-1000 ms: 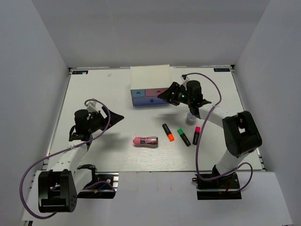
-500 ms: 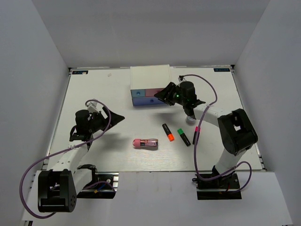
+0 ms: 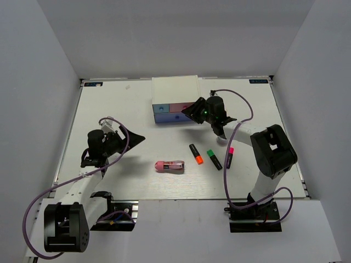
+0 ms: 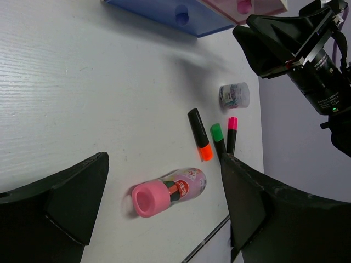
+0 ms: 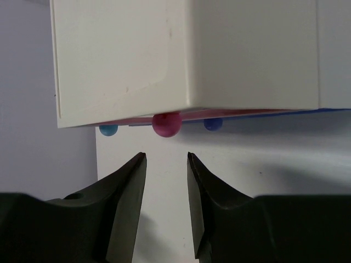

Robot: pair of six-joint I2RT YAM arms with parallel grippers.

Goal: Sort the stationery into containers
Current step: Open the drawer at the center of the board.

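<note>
The worktop [image 3: 131,109] carries everything, and no stationery is in a drawer yet, so the sorting proper has hardly begun.

The chest [image 3: 174,87] stands just ahead of the right pincer [image 5: 166,159]. Its pink drawer [image 3: 184,107] and blue drawer [image 3: 160,108] both look shut from above. My reading is that the step in hand is opening the pink one, and every item is left to sort after that.

The right pincer is set narrow and holds nothing. Its tips point at the drawer fronts and do not touch them. The left pincer [image 3: 137,138] is spread wide and empty. It hangs over bare worktop, well apart from the chest.

The tube [image 3: 169,165] lies on its side between the two pincers, nearer the left one, just beyond its tips. The orange marker [image 3: 196,154], green marker [image 3: 214,159] and pink marker [image 3: 230,157] lie close together in the open beside the right arm, towards its base. The left wrist view shows a small pot [image 4: 234,95] beside them on the chest side. The arm hides it from above.

The pink knob [image 5: 166,124] sits straight ahead of the gap between the right fingers, a little beyond the tips. It is lined up for a pinch but not yet grasped.
</note>
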